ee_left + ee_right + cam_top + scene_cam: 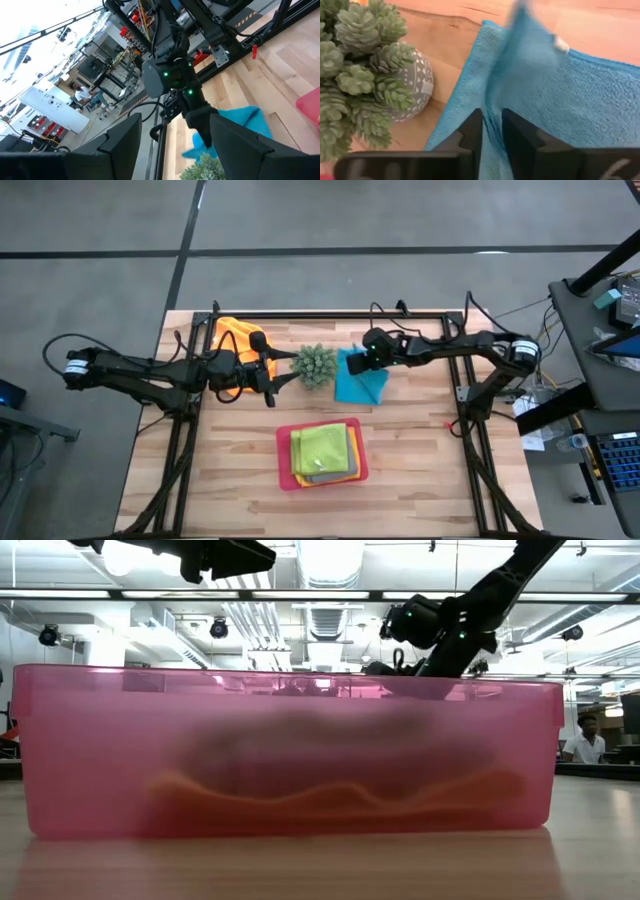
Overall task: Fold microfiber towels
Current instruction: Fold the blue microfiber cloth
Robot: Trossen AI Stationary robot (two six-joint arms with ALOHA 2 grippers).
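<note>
Right gripper: over the blue towel near the counter's far edge, right of the middle; fingers nearly together with a raised fold of blue cloth running into the narrow gap between them, so pinching the blue towel.
Left gripper: raised above the counter near the far left corner, beside the plant; fingers spread wide, nothing between them.
Blue towel: spread on the counter just right of the plant, partly lifted into a ridge where the right gripper meets it; one edge close beside the plant's pot.
Orange towel: bunched at the far left corner of the counter, partly under the left arm.
Pink tray: near the counter's front edge, about the middle; in the low view a translucent pink wall across most of the picture.
Stack in tray: lime green towel on top, folded flat; an orange-yellow edge showing below it at the tray's left side, a grey sliver on the green cloth near the front. Cannot tell the lower layers apart.
Plant: spiky green, in a round grey patterned pot, standing between the two grippers near the far edge.
Person: in the room beyond the counter, at the right of the low view, well apart from the arms.
</note>
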